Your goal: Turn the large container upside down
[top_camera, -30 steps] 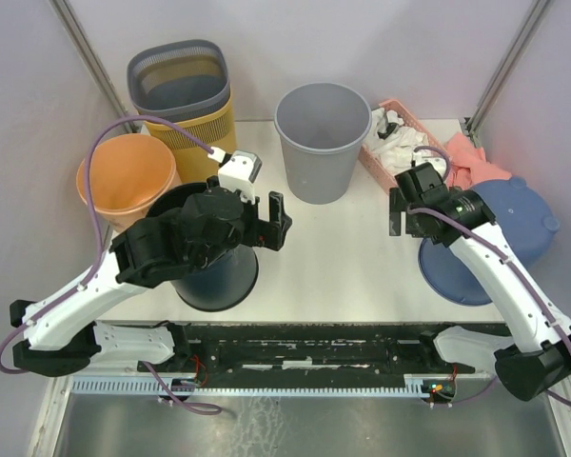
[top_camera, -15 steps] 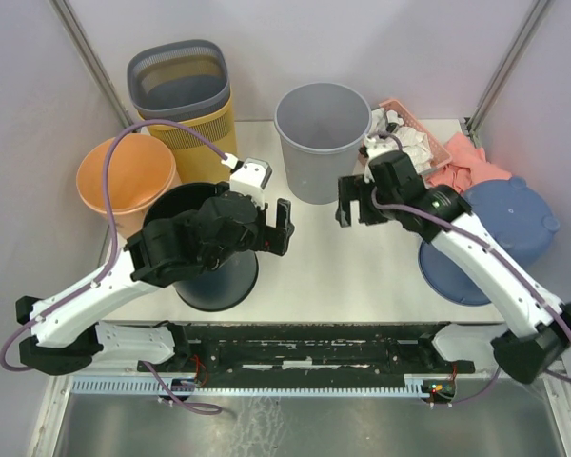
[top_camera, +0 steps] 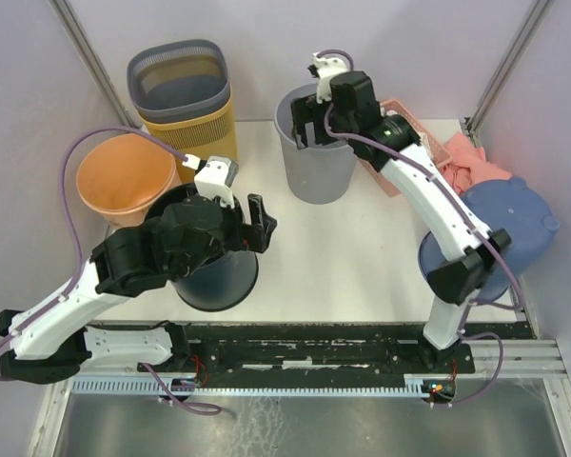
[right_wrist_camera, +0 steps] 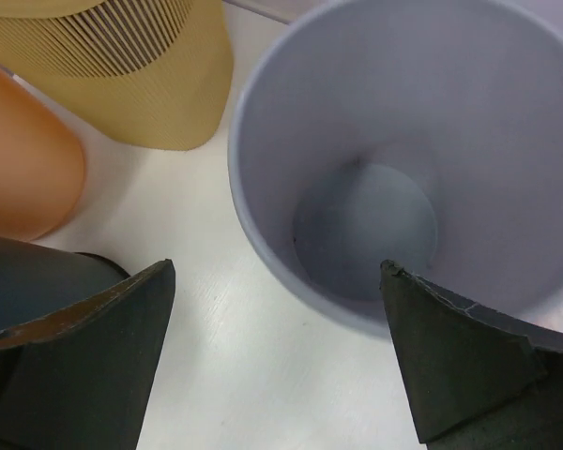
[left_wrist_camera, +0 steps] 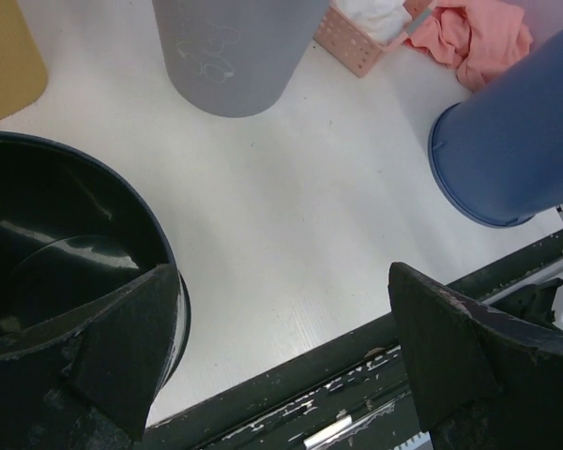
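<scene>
Top view: the right claw [top_camera: 303,119] hangs over the near rim of the tall grey plastic bin [top_camera: 314,176], which stands upright, mouth up, at the back of the white table [top_camera: 343,257]. The left claw [top_camera: 265,224] hovers above the round black plastic bucket [top_camera: 219,281]. Left wrist view: the left claw [left_wrist_camera: 281,277] gapes wide, holding nothing, one finger over the bucket's rim. Right wrist view: the right claw [right_wrist_camera: 277,272], spread wide and empty, straddles the bin's wall, one finger outside, one over the hollow; contact cannot be told. On this showing no grasp is yet made, and lifting and inverting remain.
</scene>
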